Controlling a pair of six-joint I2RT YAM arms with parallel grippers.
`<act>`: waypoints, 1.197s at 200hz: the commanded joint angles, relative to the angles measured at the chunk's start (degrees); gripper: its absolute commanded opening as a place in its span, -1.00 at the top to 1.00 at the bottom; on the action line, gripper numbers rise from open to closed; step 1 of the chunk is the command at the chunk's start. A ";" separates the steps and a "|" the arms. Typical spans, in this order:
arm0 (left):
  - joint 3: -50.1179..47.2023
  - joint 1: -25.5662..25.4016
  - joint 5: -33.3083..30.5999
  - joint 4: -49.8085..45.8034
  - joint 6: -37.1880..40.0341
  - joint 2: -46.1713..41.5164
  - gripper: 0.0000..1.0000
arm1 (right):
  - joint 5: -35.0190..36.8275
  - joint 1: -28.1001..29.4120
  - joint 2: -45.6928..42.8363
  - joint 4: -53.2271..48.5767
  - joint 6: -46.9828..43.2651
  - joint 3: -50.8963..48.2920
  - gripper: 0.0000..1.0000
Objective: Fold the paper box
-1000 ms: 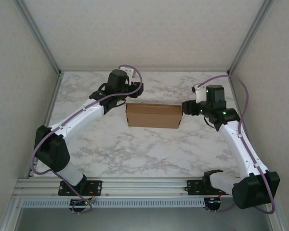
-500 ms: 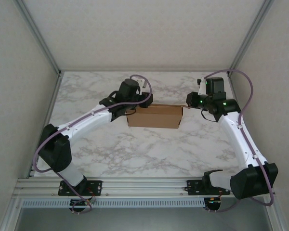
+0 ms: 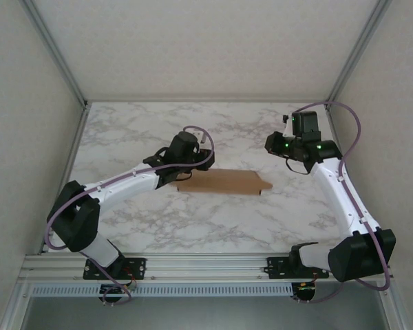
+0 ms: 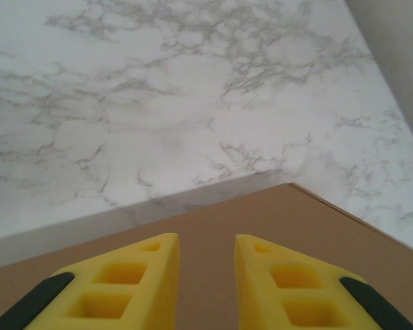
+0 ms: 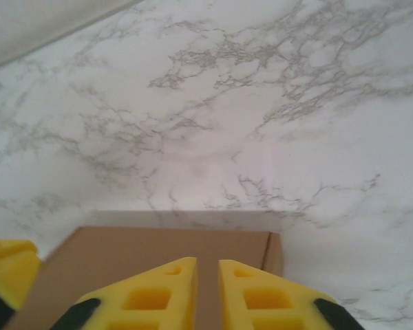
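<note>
Paper box lies near the middle of the marble surface, low and flat-looking, its long axis running left to right across the robot's front. The left gripper is over the box's left end. Its yellow fingers stand a little apart with only brown cardboard showing behind the gap and nothing pinched between them. Whether they press on the cardboard or hang just above it, I cannot tell. The right gripper sits beyond the box's right end, toward the far side and apart from it. Its jaws are drawn almost together, leaving a slit, and they grasp nothing. Its camera looks down on the box's far right corner.

The left arm looks the nearer one, so the next fold probably starts at its end, with the right coming in along the long axis to meet it.

The cardboard is plain brown, and I can read no brand, label or print on it.
</note>
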 commanded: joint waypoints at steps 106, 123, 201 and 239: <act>-17.26 0.29 -10.18 0.44 -6.36 -9.56 -0.29 | 1.41 7.75 3.53 2.16 8.45 -20.63 -0.31; -22.42 0.46 -14.11 1.00 -8.53 -13.34 -0.34 | -2.20 7.77 4.27 5.94 9.43 -23.41 -0.38; -31.50 3.39 -2.06 6.31 -11.89 -11.47 -0.24 | -12.21 4.93 5.60 14.09 11.34 -28.77 -0.56; -33.04 6.23 5.55 8.73 -14.37 -7.80 -0.24 | -18.77 3.13 8.19 19.93 13.55 -31.27 -0.56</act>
